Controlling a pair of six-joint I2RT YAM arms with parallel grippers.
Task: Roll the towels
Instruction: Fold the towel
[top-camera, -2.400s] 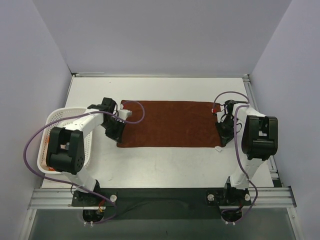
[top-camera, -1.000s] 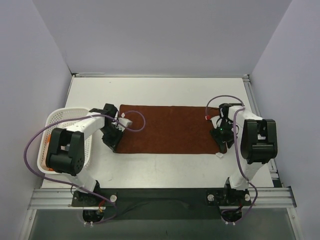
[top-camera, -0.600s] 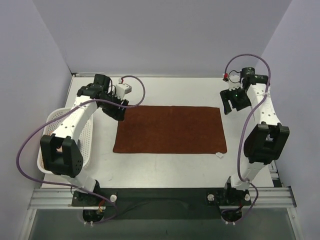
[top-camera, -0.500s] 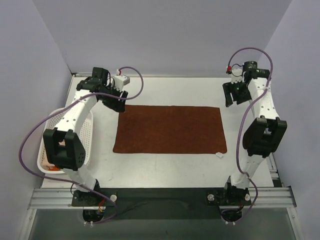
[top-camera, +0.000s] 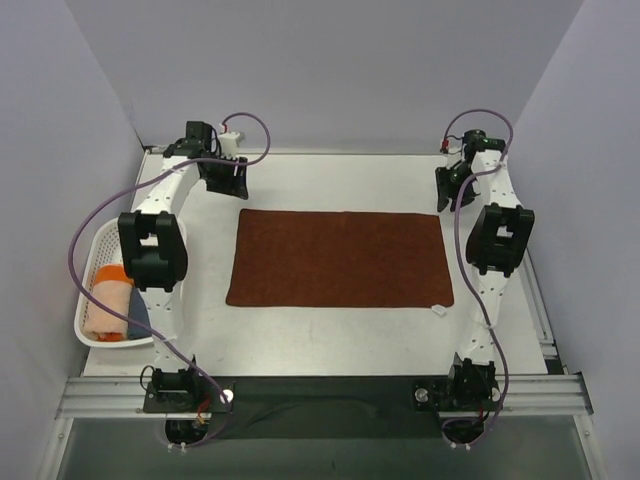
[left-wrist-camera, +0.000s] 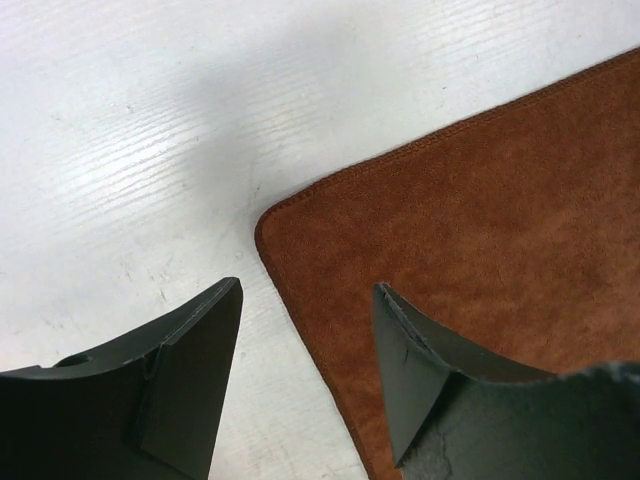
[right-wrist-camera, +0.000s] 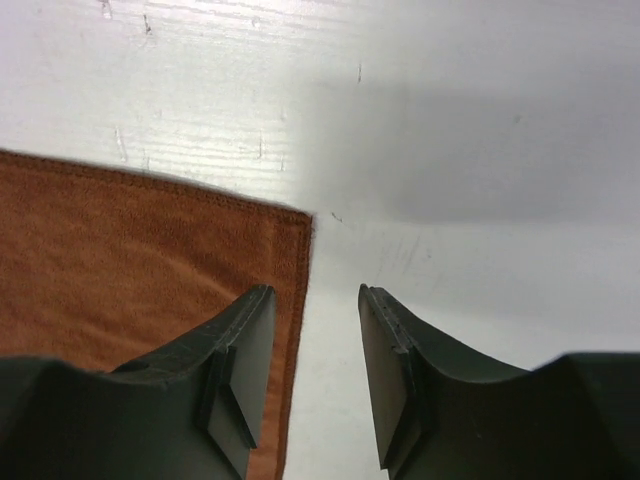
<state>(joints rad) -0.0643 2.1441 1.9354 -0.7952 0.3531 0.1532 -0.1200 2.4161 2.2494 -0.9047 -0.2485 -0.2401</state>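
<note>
A rust-brown towel (top-camera: 340, 258) lies flat in the middle of the table, its white tag (top-camera: 437, 308) at the near right corner. My left gripper (top-camera: 231, 184) hangs open just beyond the far left corner. In the left wrist view that rounded corner of the towel (left-wrist-camera: 480, 230) lies ahead of the open left gripper (left-wrist-camera: 308, 290), nothing between its fingers. My right gripper (top-camera: 447, 193) is open over the far right corner. Seen from the right wrist, the towel (right-wrist-camera: 130, 260) passes under the left finger of the right gripper (right-wrist-camera: 315, 292). A peach-orange towel (top-camera: 108, 298) and a slate-blue towel (top-camera: 138, 316) sit rolled in the basket.
The white lattice basket (top-camera: 97, 245) stands at the left table edge beside the left arm. Grey walls close in the back and both sides. A metal rail (top-camera: 320, 395) with both arm bases runs along the near edge.
Both grippers let go of the brown towel's short edges, rose and moved to its far corners. The towel has stayed flat. The left arm has moved off the basket, uncovering the towels inside.
</note>
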